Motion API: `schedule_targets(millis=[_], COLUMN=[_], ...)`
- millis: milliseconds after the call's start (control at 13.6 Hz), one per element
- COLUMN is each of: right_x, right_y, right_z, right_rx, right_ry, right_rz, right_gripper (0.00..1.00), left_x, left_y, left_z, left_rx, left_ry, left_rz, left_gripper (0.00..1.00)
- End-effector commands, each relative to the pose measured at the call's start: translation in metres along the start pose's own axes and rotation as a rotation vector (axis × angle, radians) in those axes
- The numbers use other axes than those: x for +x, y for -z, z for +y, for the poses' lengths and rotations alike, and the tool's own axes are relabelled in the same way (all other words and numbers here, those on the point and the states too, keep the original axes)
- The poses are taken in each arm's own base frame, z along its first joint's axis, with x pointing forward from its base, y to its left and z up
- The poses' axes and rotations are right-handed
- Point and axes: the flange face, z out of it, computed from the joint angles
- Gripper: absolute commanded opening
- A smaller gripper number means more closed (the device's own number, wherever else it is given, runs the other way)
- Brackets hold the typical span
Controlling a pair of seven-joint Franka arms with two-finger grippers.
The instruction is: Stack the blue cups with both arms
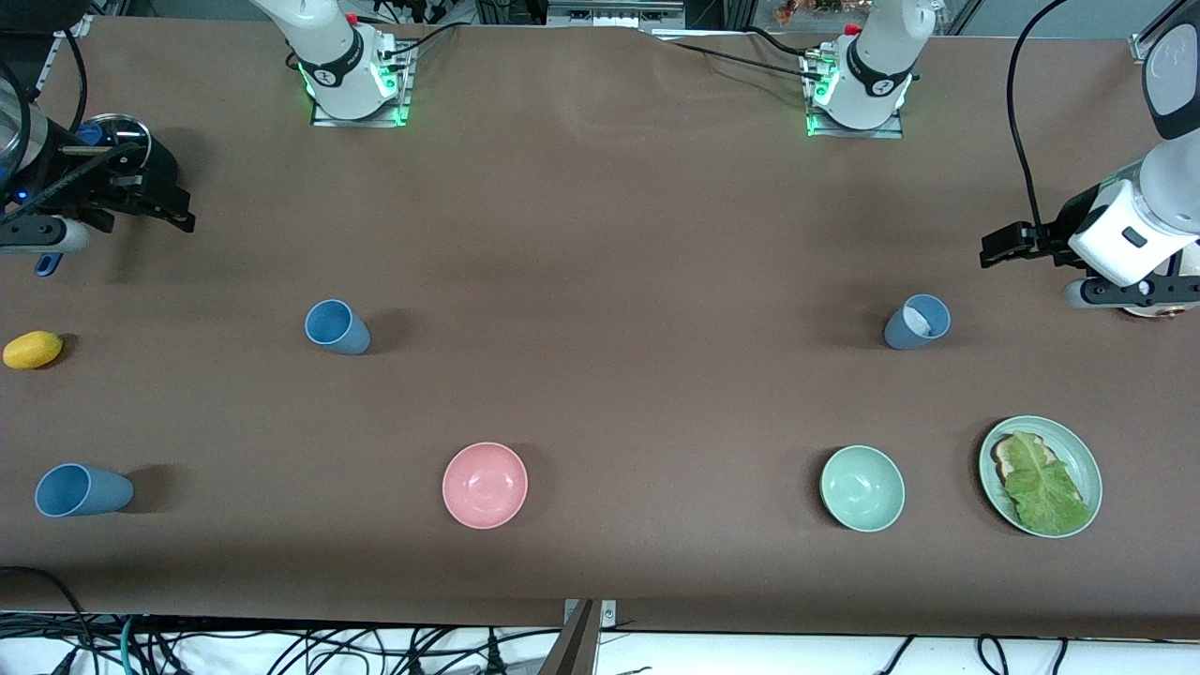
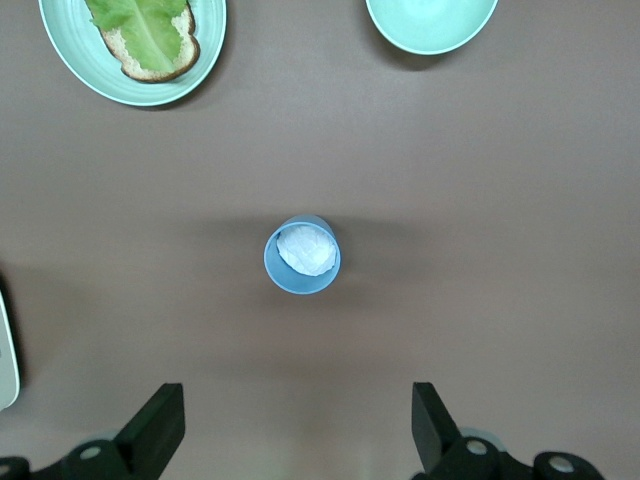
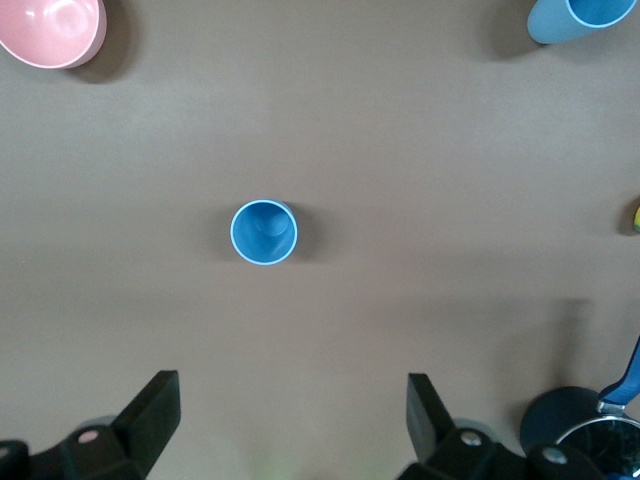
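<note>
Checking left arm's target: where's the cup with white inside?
The cup with white inside stands upright toward the left arm's end, farther from the front camera than the green bowl.

mid-blue cup (image 1: 337, 327) upright | whitish-inside cup (image 1: 917, 322) upright, well apart | third blue cup (image 1: 82, 490) upright

Three blue cups (image 1: 337, 327) (image 1: 917, 322) (image 1: 82, 490), two bowls (image 1: 485, 485) (image 1: 862, 488), one plate (image 1: 1083, 455), one yellow fruit (image 1: 33, 350).

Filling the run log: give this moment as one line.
left gripper open, over table | right gripper open, over table | blue cups unstacked
</note>
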Motion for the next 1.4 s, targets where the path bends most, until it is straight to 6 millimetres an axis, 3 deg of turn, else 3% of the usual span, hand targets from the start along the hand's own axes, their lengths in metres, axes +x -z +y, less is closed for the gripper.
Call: schedule_targets(millis=[0, 441, 661, 808, 1028, 1322], right_x=[0.0, 0.001, 0.0, -0.001, -0.003, -0.004], right_y=[0.001, -0.007, -0.015, -0.017, -0.017, -0.02], right_z=[-0.004, -0.005, -0.005, -0.005, -0.005, -0.004], right_rx=[0.005, 0.015, 0.015, 0.015, 0.015, 0.016], right_ry=[0.017, 0.017, 0.017, 0.017, 0.017, 0.016], right_rz=[-0.012, -0.02, -0.033, -0.038, -0.04, -0.041], right_gripper=[1.0, 1.0, 1.0, 1.0, 1.0, 1.0], left_x=[0.0, 0.004, 0.014, 0.026, 0.028, 0.027], left_y=[0.001, -0.006, -0.023, -0.044, -0.059, -0.082], left_z=[-0.001, 0.006, 0.004, 0.014, 0.008, 0.014], left_rx=[-0.022, -0.023, -0.026, -0.017, -0.016, -0.015], left_ry=[-0.002, -0.03, -0.015, -0.026, -0.016, -0.027], left_rz=[0.008, -0.004, -0.032, -0.055, -0.086, -0.103], left_gripper=[1.0, 1.0, 1.0, 1.0, 1.0, 1.0])
